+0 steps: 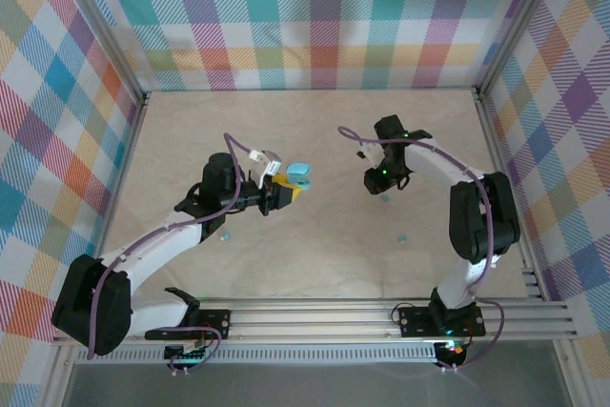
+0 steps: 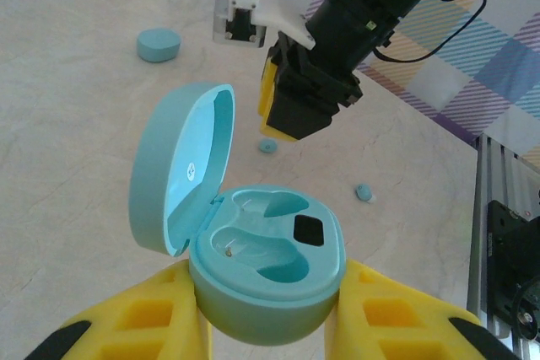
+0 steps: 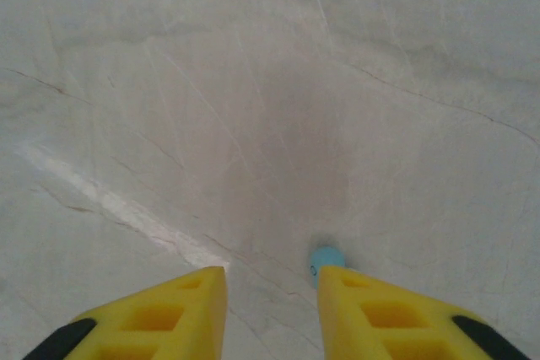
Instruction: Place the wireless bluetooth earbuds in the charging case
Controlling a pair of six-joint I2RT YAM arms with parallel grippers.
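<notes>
Lying at right pincer (image 3: 270,282) tip: earbud (image 3: 327,257)

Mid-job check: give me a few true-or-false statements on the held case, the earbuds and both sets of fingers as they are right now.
1. The left fingers hold the charging case with its lid open. True.
2. Both wells of the held case are filled. False: both wells are empty.
3. The right fingers have an earbud clamped. False: they stand apart, and the earbud lies on the table at one fingertip.
4. A second case, closed, lies on the table. True.
</notes>
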